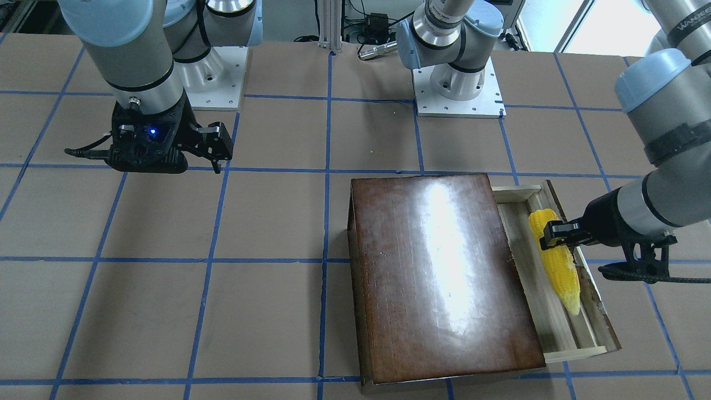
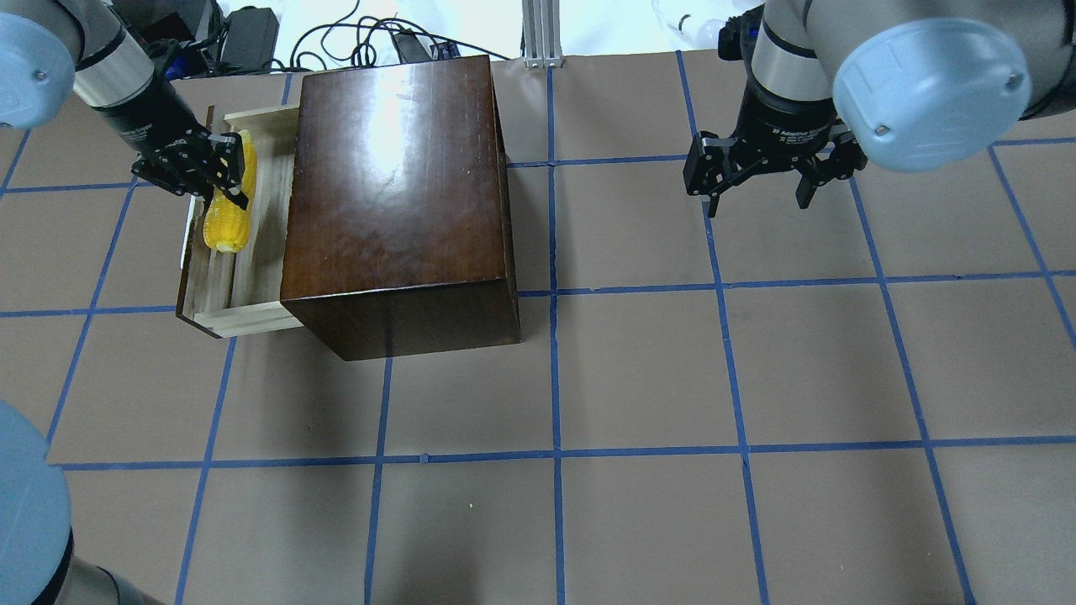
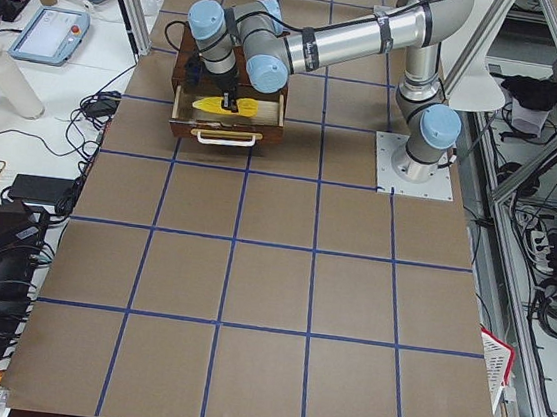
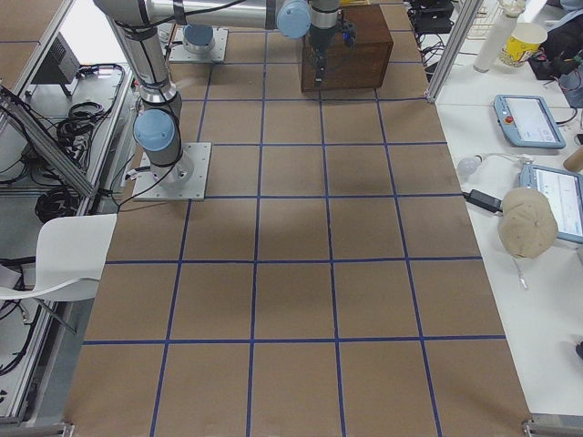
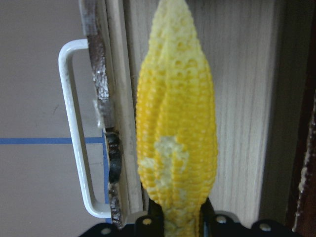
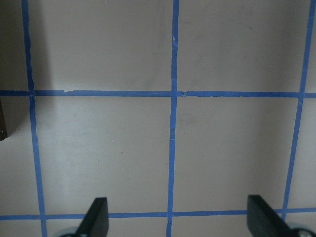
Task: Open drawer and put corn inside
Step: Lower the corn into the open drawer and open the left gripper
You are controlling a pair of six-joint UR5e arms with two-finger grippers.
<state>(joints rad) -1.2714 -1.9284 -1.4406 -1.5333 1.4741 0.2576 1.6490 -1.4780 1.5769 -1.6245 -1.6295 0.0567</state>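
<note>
Your table (image 2: 639, 361) carries the dark box (image 2: 395, 193) near the edge farthest from the robot, toward its left end. The drawer (image 1: 533, 289) stands pulled out of the box's left side. The right tool (image 2: 756, 204) hangs spread wide over bare table. The left tool (image 2: 235, 172) is pinching the corn (image 1: 561, 272), which is lengthwise inside the drawer.

Table (image 2: 639, 370): brown top that fills my overhead view.
Tape grid (image 2: 555, 336): blue lines that divide the top into squares.
Aluminium post (image 2: 541, 29): upright at the far edge in my overhead view.
Black adapter (image 2: 250, 34): beyond the far edge, among cables.
Chair (image 4: 64, 255): white, just off the table's side.
Pendants (image 4: 528, 120): two blue-framed screens I see on the side bench.
Beige rounded object (image 4: 528, 226): on that bench, touching the nearer pendant.
</note>
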